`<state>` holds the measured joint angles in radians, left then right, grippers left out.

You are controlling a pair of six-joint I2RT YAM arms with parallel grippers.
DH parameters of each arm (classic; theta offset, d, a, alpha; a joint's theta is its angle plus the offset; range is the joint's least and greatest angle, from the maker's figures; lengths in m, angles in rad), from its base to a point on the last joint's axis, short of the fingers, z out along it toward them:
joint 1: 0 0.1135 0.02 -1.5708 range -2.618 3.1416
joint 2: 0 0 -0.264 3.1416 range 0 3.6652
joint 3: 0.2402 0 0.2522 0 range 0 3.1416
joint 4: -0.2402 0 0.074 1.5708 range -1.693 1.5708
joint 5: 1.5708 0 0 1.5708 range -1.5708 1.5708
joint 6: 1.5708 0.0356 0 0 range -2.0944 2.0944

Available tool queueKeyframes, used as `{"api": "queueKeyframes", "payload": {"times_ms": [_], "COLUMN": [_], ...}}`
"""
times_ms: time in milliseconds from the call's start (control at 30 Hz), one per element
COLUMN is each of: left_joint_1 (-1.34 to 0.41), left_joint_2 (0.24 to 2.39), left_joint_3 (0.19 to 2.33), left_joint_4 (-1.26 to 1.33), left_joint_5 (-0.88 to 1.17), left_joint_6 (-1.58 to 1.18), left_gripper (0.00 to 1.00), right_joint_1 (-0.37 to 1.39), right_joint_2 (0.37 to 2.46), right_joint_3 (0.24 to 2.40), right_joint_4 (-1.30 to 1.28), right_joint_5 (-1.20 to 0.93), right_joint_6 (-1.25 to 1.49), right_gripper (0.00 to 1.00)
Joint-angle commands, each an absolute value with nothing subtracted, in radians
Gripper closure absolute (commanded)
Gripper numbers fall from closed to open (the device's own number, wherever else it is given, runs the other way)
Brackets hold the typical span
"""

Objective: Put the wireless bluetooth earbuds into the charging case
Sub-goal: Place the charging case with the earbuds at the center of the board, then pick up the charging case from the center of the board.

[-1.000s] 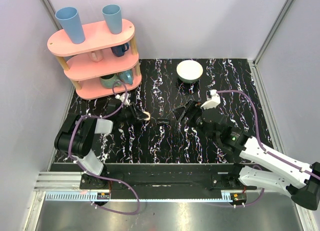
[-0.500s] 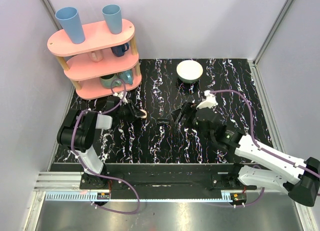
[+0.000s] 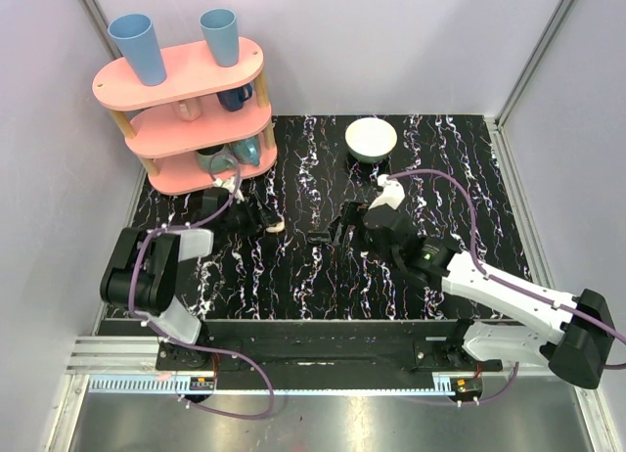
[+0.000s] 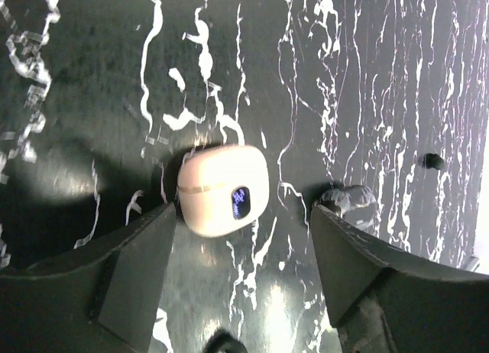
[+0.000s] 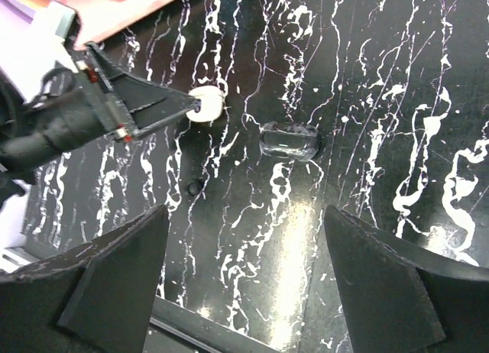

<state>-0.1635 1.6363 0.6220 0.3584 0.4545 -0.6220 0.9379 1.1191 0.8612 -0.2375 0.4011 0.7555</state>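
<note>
Simply a cream, dark-windowed charging case

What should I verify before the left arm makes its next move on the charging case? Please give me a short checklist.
1. Left gripper open: ok.
2. Charging case between its jaws: ok, though nearer one side.
3. Case lid open for inserting: not ok, it looks shut.
4. Earbuds located: cannot tell, none clearly seen.
5. Right gripper open and empty: ok.
6. Grey lump apart from the case: ok.
</note>
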Motion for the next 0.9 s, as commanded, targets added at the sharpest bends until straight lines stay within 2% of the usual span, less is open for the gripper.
{"api": "queueKeyframes", "payload": {"times_ms": [0, 167, 267, 333, 367, 467, 600, 733, 867], "left_joint_1": [-0.153, -0.152, -0.152, -0.152, -0.152, -0.152, -0.152, -0.153, -0.155], "left_joint_2": [1.476, 1.303, 1.121, 1.050, 0.978, 0.860, 0.810, 0.762, 0.744], "left_joint_3": [0.574, 0.549, 0.572, 0.623, 0.643, 0.731, 0.854, 0.804, 0.788], "left_joint_4": [0.263, 0.122, 0.048, 0.006, -0.042, -0.159, -0.305, -0.339, -0.356], "left_joint_5": [0.342, 0.250, 0.297, 0.348, 0.383, 0.397, 0.468, 0.396, 0.370], "left_joint_6": [-0.600, -0.560, -0.558, -0.534, -0.517, -0.431, -0.231, -0.187, -0.178], "left_gripper": [0.23, 0.22, 0.20, 0.16, 0.15, 0.02, 0.01, 0.01, 0.01], "right_joint_1": [0.899, 0.850, 0.824, 0.813, 0.808, 0.807, 0.807, 0.807, 0.805], "right_joint_2": [1.163, 1.264, 1.363, 1.416, 1.452, 1.505, 1.589, 1.663, 1.719], "right_joint_3": [0.949, 0.995, 1.031, 1.065, 1.071, 1.072, 1.091, 1.086, 1.088], "right_joint_4": [-0.274, -0.290, -0.313, -0.345, -0.347, -0.296, -0.250, -0.189, -0.137], "right_joint_5": [0.348, 0.293, 0.319, 0.374, 0.345, 0.229, 0.180, 0.013, 0.003], "right_joint_6": [0.661, 0.516, 0.419, 0.335, 0.293, 0.135, 0.005, -0.222, -0.314], "right_gripper": [0.10, 0.07, 0.03, 0.00, 0.00, 0.00, 0.00, 0.00, 0.00]}}
